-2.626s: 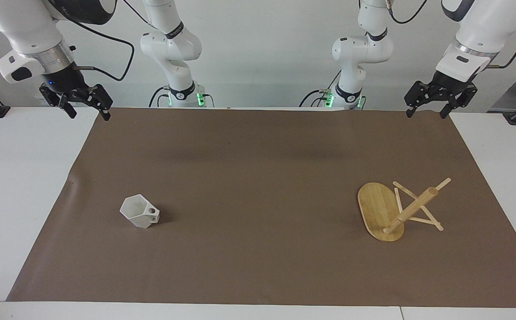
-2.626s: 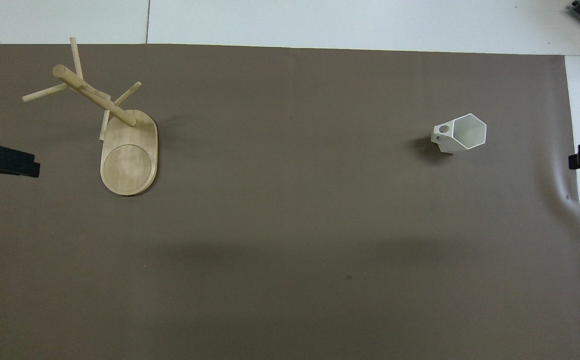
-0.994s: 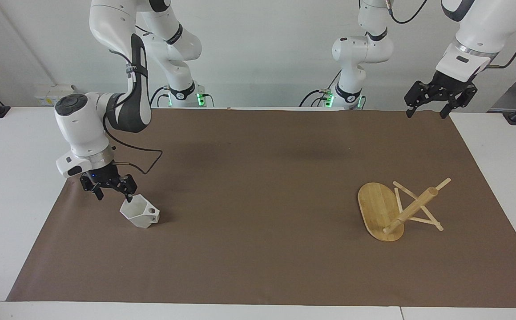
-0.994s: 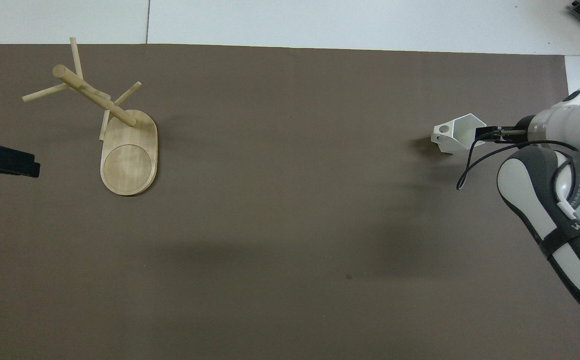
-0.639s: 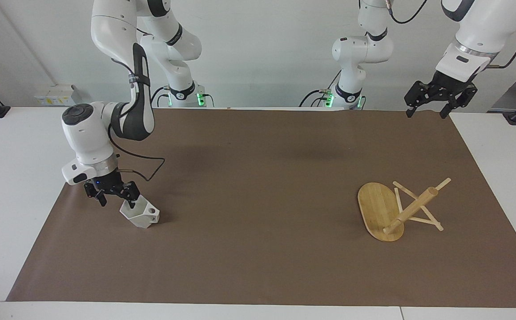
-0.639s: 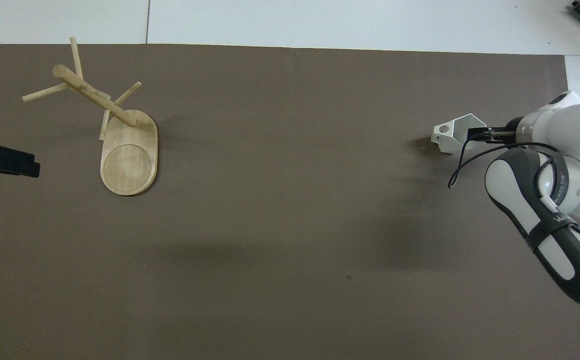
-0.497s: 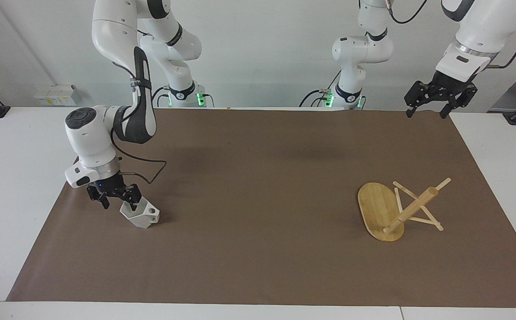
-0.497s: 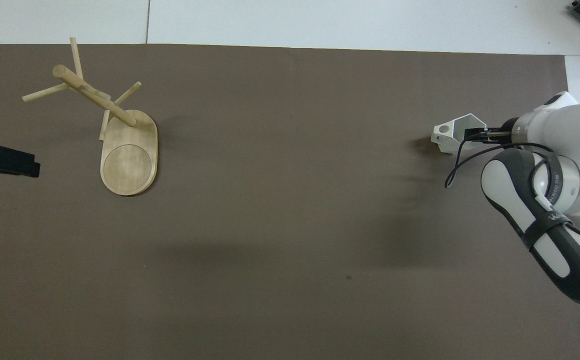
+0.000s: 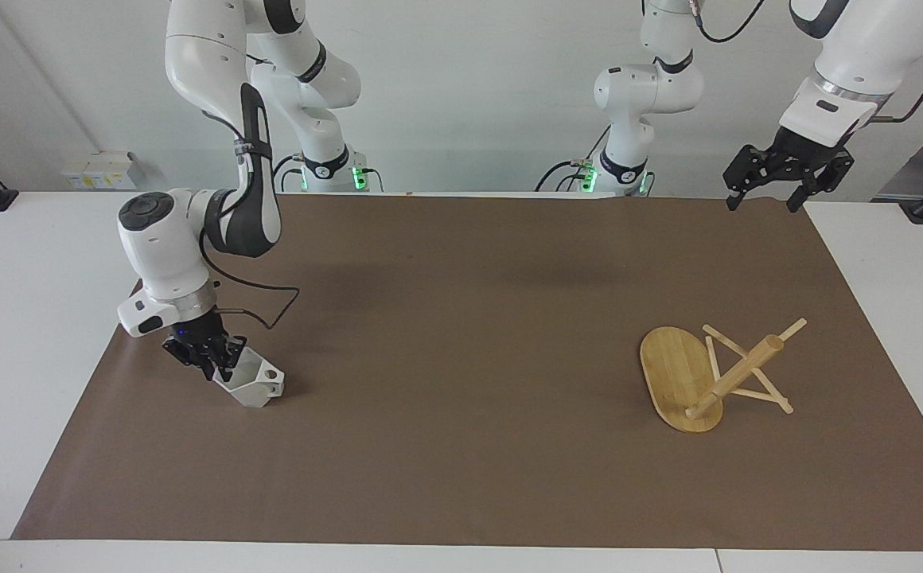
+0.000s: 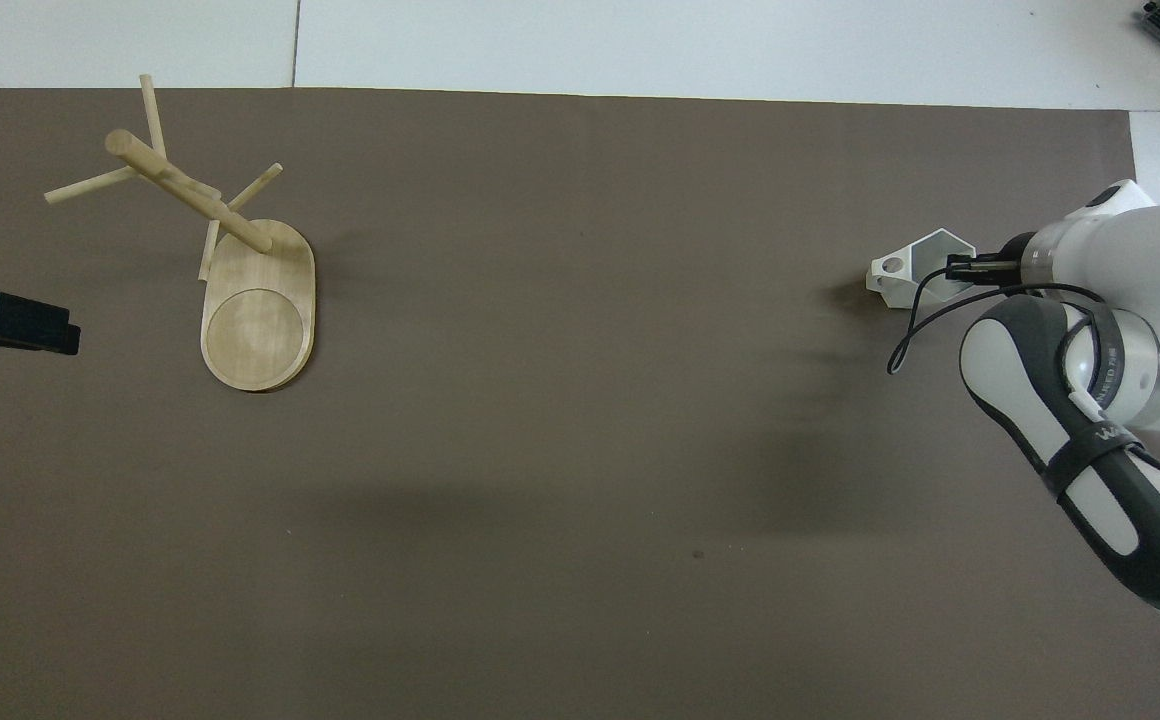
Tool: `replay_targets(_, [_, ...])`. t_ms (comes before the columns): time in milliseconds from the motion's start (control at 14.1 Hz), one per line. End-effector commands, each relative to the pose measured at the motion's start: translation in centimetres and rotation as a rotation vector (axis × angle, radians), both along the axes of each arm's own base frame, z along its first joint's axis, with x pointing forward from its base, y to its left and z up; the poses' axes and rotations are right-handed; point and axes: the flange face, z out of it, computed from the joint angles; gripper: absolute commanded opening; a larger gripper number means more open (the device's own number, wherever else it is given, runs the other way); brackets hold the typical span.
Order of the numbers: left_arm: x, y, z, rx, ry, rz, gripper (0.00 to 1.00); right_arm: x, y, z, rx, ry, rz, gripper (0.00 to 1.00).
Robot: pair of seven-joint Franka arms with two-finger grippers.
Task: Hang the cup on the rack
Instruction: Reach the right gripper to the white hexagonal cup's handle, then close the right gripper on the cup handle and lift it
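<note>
The white faceted cup (image 9: 258, 387) rests on the brown mat toward the right arm's end of the table, its hexagonal rim tilted toward that end and its pierced handle pointing the other way; it also shows in the overhead view (image 10: 902, 268). My right gripper (image 9: 219, 364) is low at the cup and closing on its rim wall, one finger inside the opening; it also shows in the overhead view (image 10: 958, 268). The bamboo rack (image 9: 736, 374) stands on its oval base toward the left arm's end and shows in the overhead view (image 10: 190, 195) too. My left gripper (image 9: 761, 205) waits open, high over the mat's corner.
The brown mat (image 9: 461, 358) covers most of the white table. A black cable (image 10: 915, 320) loops from the right wrist beside the cup. The left gripper's tip shows at the overhead view's edge (image 10: 10, 322).
My right arm came down from its rest to the cup, and its fingers are closing on the rim. The cup has shifted slightly. The left arm has not moved.
</note>
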Motion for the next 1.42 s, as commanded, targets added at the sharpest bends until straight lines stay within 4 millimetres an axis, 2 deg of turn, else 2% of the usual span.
replay_targets(0, [-0.6, -0.2, 0.3, 0.016, -0.008, -0.001, 1.00, 0.1, 0.7, 0.4, 0.000, -0.007, -0.014, 0.00])
replay_targets(355, [-0.6, 0.1, 0.2, 0.016, 0.003, 0.009, 1.00, -0.1, 0.9, 0.3, 0.013, 0.022, -0.019, 0.00])
replay_targets(426, [-0.7, 0.0, 0.2, 0.016, 0.006, 0.007, 1.00, -0.1, 1.3, 0.8, 0.018, 0.044, -0.014, 0.00])
replay_targets(568, [-0.8, -0.2, 0.1, 0.017, 0.009, 0.006, 1.00, 0.4, 3.0, 3.3, 0.029, 0.091, 0.016, 0.00])
replay_targets(710, [-1.0, -0.1, 0.1, 0.017, 0.018, 0.007, 1.00, 0.5, 5.7, 7.1, 0.073, 0.135, 0.045, 0.00])
replay_targets(852, [-1.1, 0.1, 0.0, 0.018, 0.030, 0.010, 1.00, -0.3, 7.5, 11.1, 0.257, 0.147, 0.003, 0.00])
replay_targets(923, [-1.1, 0.2, 0.0, 0.018, 0.032, 0.012, 1.00, -0.6, 9.0, 12.3, 0.334, 0.148, 0.003, 0.00])
replay_targets(1065, [-1.2, 0.1, -0.1, 0.018, 0.035, 0.012, 1.00, -1.4, 11.7, 14.0, 0.420, 0.150, 0.030, 0.00])
replay_targets(1206, [-1.4, 0.0, -0.1, 0.014, 0.048, 0.049, 1.00, -1.8, 15.7, 15.3, 0.580, 0.143, 0.036, 0.00])
replay_targets(1348, [-1.5, -0.5, -0.4, 0.000, 0.056, 0.119, 1.00, -2.1, 18.8, 15.9, 0.670, 0.144, 0.049, 0.00])
